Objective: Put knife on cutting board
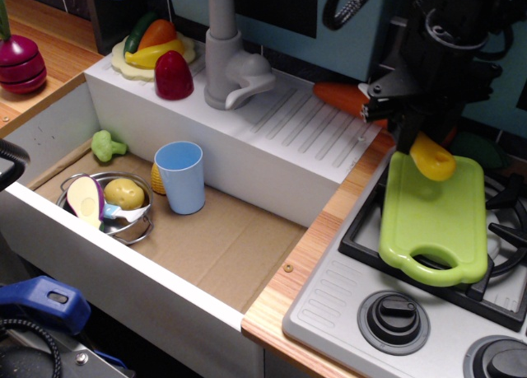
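My black gripper (414,139) is shut on the knife (432,157). Only its rounded yellow handle shows below the fingers; the blade is hidden by the gripper. The knife hangs just above the far end of the lime-green cutting board (435,221), which lies on the stove grate with its oval handle hole toward the front. I cannot tell whether the knife touches the board.
A carrot (342,98) lies on the white drainboard behind the gripper. The sink holds a blue cup (181,176), a pot with toy foods (115,201) and a broccoli (105,145). A grey faucet (226,61) and a plate of vegetables (156,49) stand at the back. Stove knobs (395,316) are at the front.
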`<move>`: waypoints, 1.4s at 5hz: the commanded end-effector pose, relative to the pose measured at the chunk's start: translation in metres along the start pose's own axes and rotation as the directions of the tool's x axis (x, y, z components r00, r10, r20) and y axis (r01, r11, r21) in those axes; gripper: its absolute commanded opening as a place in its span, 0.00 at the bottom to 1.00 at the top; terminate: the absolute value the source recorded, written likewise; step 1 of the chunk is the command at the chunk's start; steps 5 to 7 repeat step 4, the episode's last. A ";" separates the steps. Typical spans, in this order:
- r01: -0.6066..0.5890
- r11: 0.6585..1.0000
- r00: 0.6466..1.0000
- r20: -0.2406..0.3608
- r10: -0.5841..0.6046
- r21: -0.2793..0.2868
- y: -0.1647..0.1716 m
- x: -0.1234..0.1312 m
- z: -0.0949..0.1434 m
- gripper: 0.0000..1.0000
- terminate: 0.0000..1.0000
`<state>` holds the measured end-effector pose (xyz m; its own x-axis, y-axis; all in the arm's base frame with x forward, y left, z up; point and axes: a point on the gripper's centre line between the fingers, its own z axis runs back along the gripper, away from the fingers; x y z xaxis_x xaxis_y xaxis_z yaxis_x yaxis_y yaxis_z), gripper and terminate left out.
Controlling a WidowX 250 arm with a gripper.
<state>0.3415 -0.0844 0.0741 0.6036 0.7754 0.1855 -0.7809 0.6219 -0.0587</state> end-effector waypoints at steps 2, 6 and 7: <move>-0.079 0.990 0.997 0.011 0.081 -0.114 -0.009 -0.020 0.029 0.00 0.00; -0.143 0.980 0.990 -0.016 0.142 -0.141 -0.005 -0.047 0.027 1.00 1.00; -0.143 0.980 0.990 -0.016 0.142 -0.141 -0.005 -0.047 0.027 1.00 1.00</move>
